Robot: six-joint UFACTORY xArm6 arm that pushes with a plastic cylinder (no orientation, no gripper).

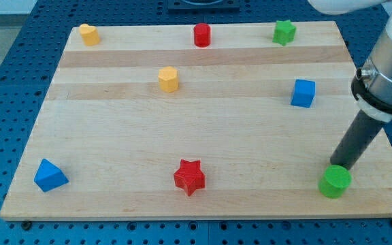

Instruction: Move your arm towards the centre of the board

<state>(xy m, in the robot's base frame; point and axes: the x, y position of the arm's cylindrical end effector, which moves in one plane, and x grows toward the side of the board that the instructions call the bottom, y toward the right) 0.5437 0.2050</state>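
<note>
My tip [337,166] rests on the wooden board [182,129] near its bottom right corner, right behind and touching or nearly touching the green cylinder [335,182]. The dark rod rises up and to the view's right. The blue cube [303,93] sits above the tip, toward the right edge. The red star [190,177] lies at bottom centre. The yellow hexagonal block [169,79] sits left of centre in the upper half.
A blue triangular block [50,175] lies at the bottom left. Along the top edge stand a yellow block [89,34], a red cylinder [202,35] and a green star [284,32]. A blue perforated table [12,82] surrounds the board.
</note>
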